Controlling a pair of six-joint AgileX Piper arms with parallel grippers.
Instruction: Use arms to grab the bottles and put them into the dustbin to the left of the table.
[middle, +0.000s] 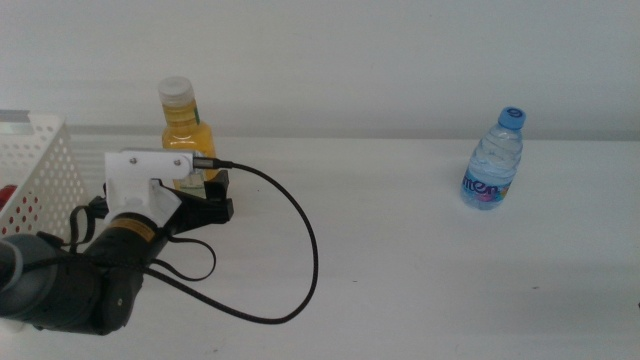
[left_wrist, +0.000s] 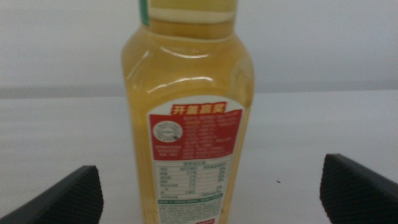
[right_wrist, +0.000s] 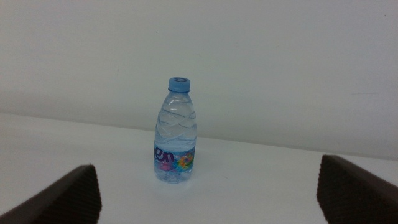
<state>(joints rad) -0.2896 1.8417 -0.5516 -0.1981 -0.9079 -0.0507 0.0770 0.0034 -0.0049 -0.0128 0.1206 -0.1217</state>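
A yellow-orange juice bottle (middle: 187, 128) with a pale cap stands upright at the table's back left. My left gripper (middle: 200, 192) is at its base, open. In the left wrist view the juice bottle (left_wrist: 186, 124) fills the middle, and the left gripper (left_wrist: 208, 167) has one jaw well clear on each side of it. A small clear water bottle (middle: 494, 160) with a blue cap stands upright at the back right. The right wrist view shows the water bottle (right_wrist: 176, 134) some way ahead of my open right gripper (right_wrist: 206, 167). That arm is out of the middle view.
The white perforated dustbin (middle: 45, 160) stands at the left edge, next to my left arm. A red patch (middle: 6, 198) shows through its wall. A black cable (middle: 300, 240) loops over the white table (middle: 400, 260) to the right of the left arm.
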